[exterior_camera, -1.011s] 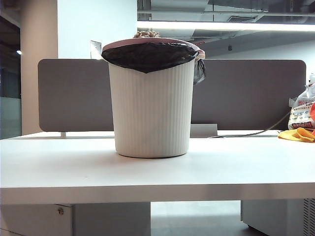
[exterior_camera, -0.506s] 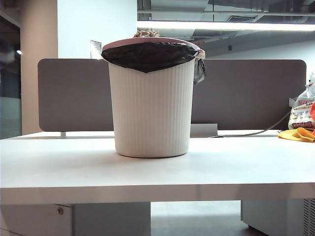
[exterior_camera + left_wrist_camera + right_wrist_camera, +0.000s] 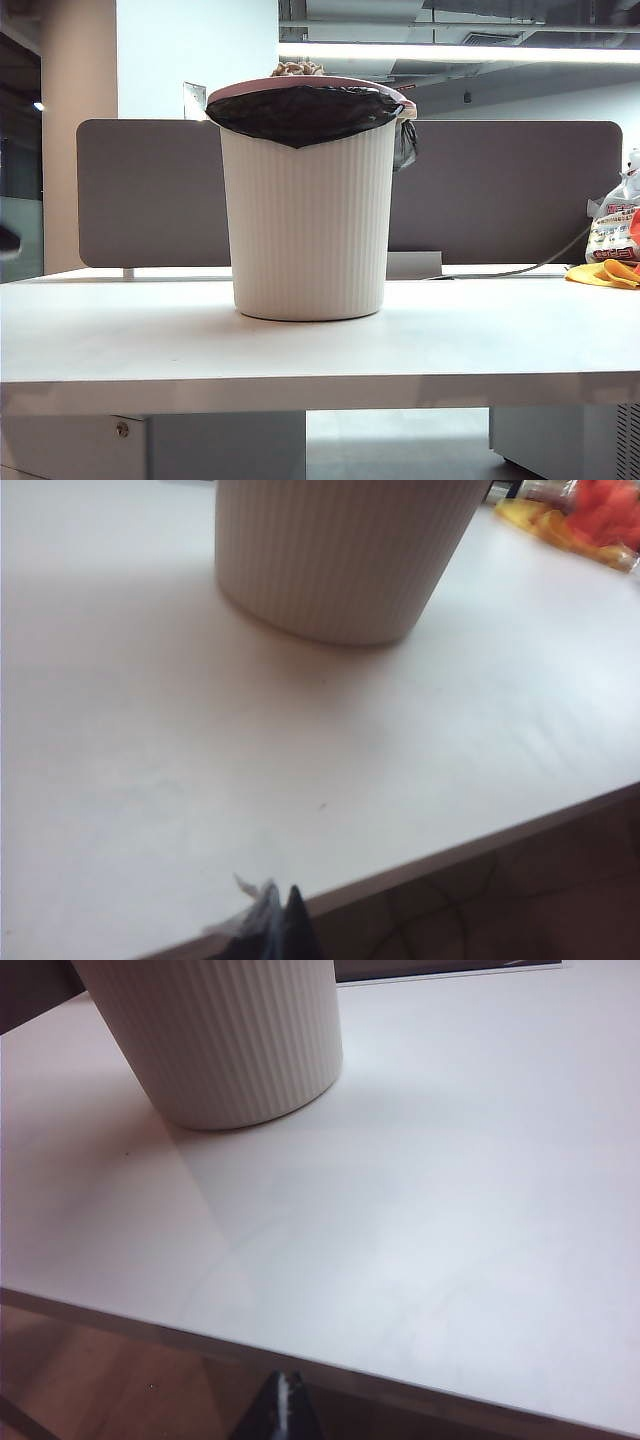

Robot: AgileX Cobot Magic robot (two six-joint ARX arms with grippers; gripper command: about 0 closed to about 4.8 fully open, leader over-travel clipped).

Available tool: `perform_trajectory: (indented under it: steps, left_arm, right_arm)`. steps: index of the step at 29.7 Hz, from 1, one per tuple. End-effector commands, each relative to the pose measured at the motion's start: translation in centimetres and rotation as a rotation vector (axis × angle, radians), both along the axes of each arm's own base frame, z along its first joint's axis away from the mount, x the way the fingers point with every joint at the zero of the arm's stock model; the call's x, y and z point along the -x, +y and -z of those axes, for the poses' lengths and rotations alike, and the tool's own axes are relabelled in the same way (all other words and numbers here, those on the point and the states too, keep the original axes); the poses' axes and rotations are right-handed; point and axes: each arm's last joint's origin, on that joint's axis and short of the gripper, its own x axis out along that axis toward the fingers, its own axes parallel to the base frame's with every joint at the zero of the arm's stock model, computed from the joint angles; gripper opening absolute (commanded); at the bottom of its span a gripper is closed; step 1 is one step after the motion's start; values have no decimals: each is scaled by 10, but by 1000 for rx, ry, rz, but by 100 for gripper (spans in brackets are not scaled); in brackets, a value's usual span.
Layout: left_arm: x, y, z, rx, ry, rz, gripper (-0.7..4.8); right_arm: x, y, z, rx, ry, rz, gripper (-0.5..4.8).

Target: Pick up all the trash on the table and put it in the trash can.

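Partition [image 3: 500, 190]: grey-brown, set along the far edge.
Bag [image 3: 612, 232]: white, printed, seen at the far right edge.
Yellow item [image 3: 603, 273]: laid just beside the bag.

Open-plan office, white desk [image 3: 320, 350] backed by grey partition panel [image 3: 500, 190], exposed ceiling ducts, strip light [image 3: 460, 52]

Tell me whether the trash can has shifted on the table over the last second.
No. The trash can stands at the same spot on the table, unchanged against the grey partition behind it, with trash showing above its rim.
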Motion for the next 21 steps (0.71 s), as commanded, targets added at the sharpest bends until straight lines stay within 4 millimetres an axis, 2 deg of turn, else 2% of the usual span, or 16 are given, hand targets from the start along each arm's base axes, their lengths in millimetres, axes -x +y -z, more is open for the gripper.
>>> perform_trajectory:
  steps: [1, 4, 15, 21]
  left_arm:
    - [0, 1, -1, -6, -14, -16, -6]
    - [0, 2, 3, -29, 22, -37, -4]
    - [1, 2, 5, -36, 41, -29, -5]
    - [3, 12, -4, 13, -52, -92, -5]
  right_arm:
    - [1, 0, 3, 0, 22, -19, -1]
    - [2, 0, 9, 17, 87, -20, 0]
    - [2, 0, 8, 13, 71, -19, 0]
    - [4, -2, 2, -4, 7, -3, 0]
